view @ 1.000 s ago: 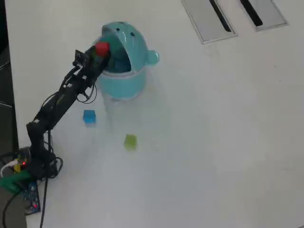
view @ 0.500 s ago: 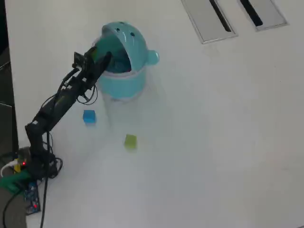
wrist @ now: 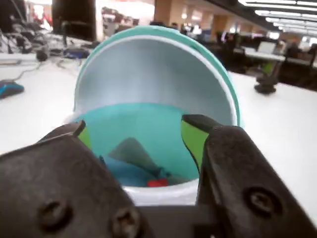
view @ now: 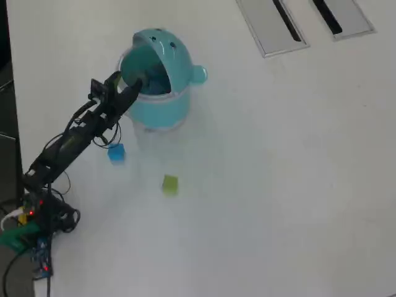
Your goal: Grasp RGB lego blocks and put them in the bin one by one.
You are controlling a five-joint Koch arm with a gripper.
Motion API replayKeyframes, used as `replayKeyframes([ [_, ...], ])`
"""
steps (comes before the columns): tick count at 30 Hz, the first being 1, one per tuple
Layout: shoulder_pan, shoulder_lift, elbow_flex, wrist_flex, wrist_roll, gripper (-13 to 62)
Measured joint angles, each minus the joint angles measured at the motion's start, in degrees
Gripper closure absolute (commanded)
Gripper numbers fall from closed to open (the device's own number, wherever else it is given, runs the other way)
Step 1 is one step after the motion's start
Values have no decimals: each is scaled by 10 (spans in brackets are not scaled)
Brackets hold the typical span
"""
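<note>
The turquoise bin (view: pixel 162 108) stands on the white table with its domed lid flipped open. My gripper (view: pixel 127 85) hovers at the bin's left rim in the overhead view. In the wrist view the gripper (wrist: pixel 137 130) is open, its green-padded fingers (wrist: pixel 192 139) spread wide with nothing between them, facing the bin's mouth (wrist: pixel 163 194). The red block (wrist: pixel 157 182) lies inside the bin. On the table below the bin, the blue block (view: pixel 116 153) sits beside the arm and the yellow-green block (view: pixel 170 184) sits farther right.
Two grey slotted panels (view: pixel 272 25) (view: pixel 337 15) sit in the table at the upper right. The arm's base with cables and boards (view: pixel 31 229) is at the lower left, by the dark table edge.
One second ago the gripper held the red block over the bin's mouth. It let go, the block now lies inside, and the arm has drawn back toward the lower left.
</note>
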State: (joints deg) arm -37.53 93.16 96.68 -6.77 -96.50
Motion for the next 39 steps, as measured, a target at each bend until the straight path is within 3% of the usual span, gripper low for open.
replayKeyframes([
  [11,56,98,88,4,0,150],
  [27,173,198,175,152,28,151],
  [39,257,207,216,156,54,146],
])
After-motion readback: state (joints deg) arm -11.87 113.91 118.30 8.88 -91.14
